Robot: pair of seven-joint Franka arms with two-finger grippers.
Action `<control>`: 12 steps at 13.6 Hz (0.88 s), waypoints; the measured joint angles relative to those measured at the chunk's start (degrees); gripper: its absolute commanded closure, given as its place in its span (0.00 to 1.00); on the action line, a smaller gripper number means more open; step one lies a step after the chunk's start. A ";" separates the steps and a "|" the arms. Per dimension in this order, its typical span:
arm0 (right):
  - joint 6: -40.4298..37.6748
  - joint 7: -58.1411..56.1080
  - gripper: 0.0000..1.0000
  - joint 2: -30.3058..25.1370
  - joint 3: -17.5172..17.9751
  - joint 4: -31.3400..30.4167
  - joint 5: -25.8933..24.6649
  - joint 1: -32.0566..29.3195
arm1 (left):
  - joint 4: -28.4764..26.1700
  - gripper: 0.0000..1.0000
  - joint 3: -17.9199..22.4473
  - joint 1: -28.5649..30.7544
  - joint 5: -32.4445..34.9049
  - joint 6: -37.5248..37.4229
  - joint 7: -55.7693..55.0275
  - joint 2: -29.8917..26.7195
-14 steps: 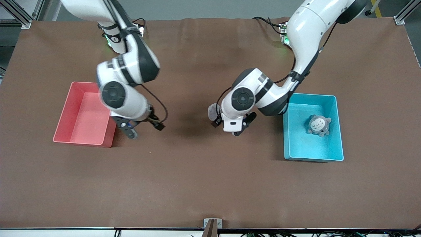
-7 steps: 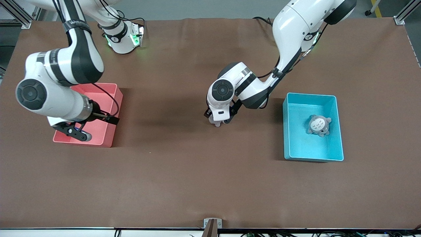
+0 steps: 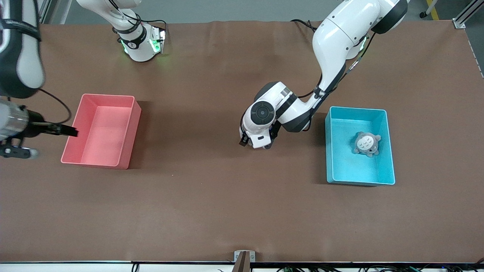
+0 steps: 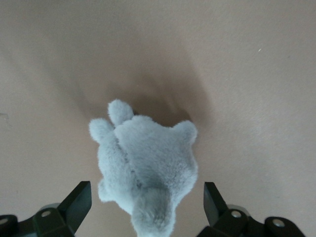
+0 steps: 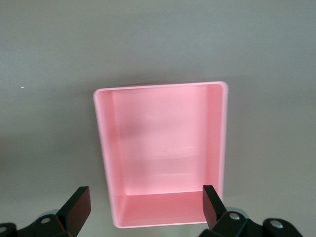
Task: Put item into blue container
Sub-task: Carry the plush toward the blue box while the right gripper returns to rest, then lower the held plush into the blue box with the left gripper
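Since a second ago the right arm has swung away from the middle of the brown tabletop (image 3: 211, 196) toward its own end, and the left arm has folded in over a small grey plush toy (image 4: 145, 168) lying mid-table. Bent at the elbow, the left arm points its wrist straight down; the left claw (image 4: 147, 205) hangs over the toy with its fingers (image 4: 76, 202) spread wide on either side, not clamped on it. The right claw (image 5: 145, 205) hovers just off the pink rectangular plastic bin (image 3: 99, 130), toward the right arm's end of the tabletop, fingers apart and holding nothing. Toward the left arm's end sits the light blue rectangular plastic bin (image 3: 342, 170), with a second grey plush toy with a white belly (image 3: 366, 144) lying inside it.
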 measured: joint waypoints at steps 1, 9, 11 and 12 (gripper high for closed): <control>-1.51 -1.34 0.00 -0.03 0.01 1.52 -1.04 -0.90 | -0.04 0.00 0.21 -0.03 0.00 0.00 0.00 0.05; -5.37 -1.79 0.00 -0.05 1.49 7.58 -2.63 -0.69 | -0.23 0.59 0.63 -2.06 1.61 1.34 -0.01 2.90; -6.09 -1.80 0.00 -0.06 1.53 9.67 -2.63 -0.67 | -0.18 0.99 0.60 -2.15 2.52 1.62 0.07 3.03; -6.23 -1.80 0.00 -0.06 1.57 10.10 -2.63 -0.63 | -0.06 1.00 0.52 -2.23 3.28 1.62 0.07 3.03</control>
